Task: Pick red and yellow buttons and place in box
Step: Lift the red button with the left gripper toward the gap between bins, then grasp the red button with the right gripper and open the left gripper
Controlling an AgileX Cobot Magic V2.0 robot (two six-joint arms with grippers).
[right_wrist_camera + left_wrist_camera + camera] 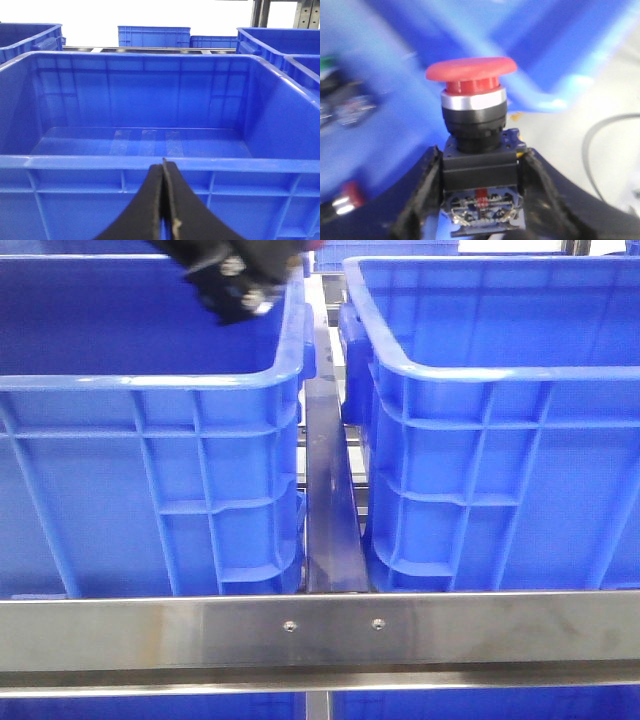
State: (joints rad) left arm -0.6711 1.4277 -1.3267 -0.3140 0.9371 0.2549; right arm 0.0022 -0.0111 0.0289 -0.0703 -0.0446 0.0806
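Two bright blue crates sit side by side behind a steel rail point(320, 632), with a dark metal bar point(328, 510) running between them. In the front view, the left claw point(245, 285) hangs above the left crate point(150, 470), just inside that crate's far right corner and above its rim; only its dark underside and a few metal fittings show there.

Seen from the left wrist, that claw point(482, 200) is clamped on a red button point(471, 70), its black fingers point(422, 192) pressing both sides of the button's black square base. The button stands upright in the grip: a wide red mushroom cap, a silver collar under it, then a black barrel and a black terminal block at the bottom. Behind the red button the picture is smeared, yet more push buttons point(345, 105) can be made out against blue plastic, one with a red cap point(347, 197).

From the right wrist, the right claw point(163, 200) is pressed fully together with nothing between its tips, poised just in front of the near rim of the box point(160, 162).
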